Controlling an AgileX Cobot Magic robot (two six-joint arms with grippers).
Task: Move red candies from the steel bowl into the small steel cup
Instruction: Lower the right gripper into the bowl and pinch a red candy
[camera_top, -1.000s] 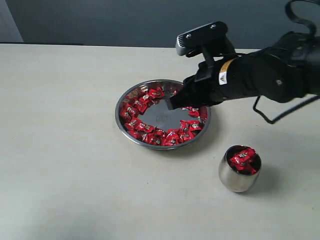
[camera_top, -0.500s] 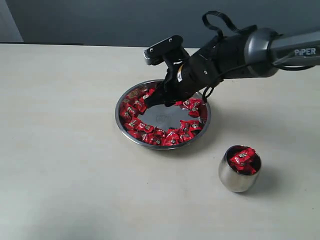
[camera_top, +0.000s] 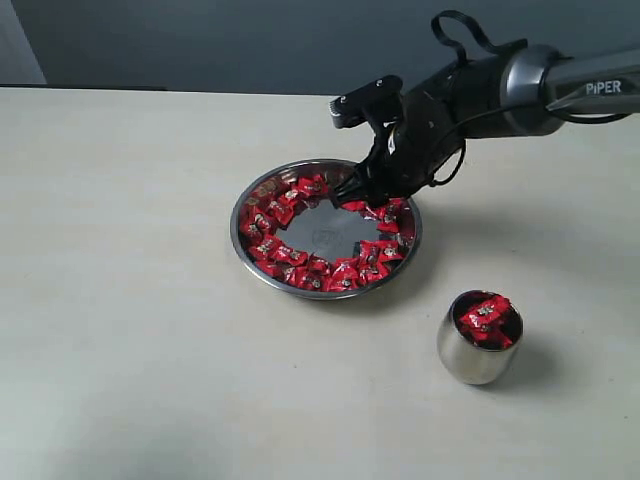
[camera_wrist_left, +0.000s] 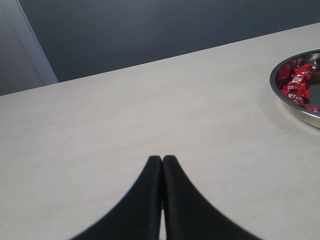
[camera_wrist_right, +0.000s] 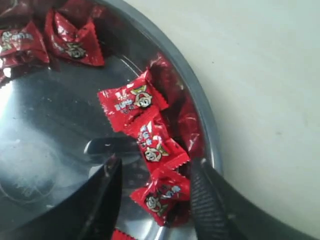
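Note:
The steel bowl (camera_top: 322, 238) sits mid-table with red candies (camera_top: 275, 250) ringed round its flat bottom. My right gripper (camera_top: 362, 197) is down inside its far right side, open. In the right wrist view the right gripper (camera_wrist_right: 157, 167) straddles a red candy (camera_wrist_right: 162, 195) lying by the bowl's rim (camera_wrist_right: 200, 110), with two more candies (camera_wrist_right: 132, 102) just beyond. The small steel cup (camera_top: 470, 360) stands upright to the bowl's front right with red candies (camera_top: 485, 318) inside. The left gripper (camera_wrist_left: 162, 159) is shut and empty over bare table, the bowl's edge (camera_wrist_left: 295, 107) to one side.
The pale table (camera_top: 130, 300) runs wide to the left and front of the bowl. A dark wall lies behind its far edge (camera_top: 200, 90). The right arm (camera_top: 500, 90) reaches in from the right above the table.
The right gripper swung left over the bowl's far side, then back right, and now sits low at the far right rim. Its jaws have widened. The cup and bowl have not moved.

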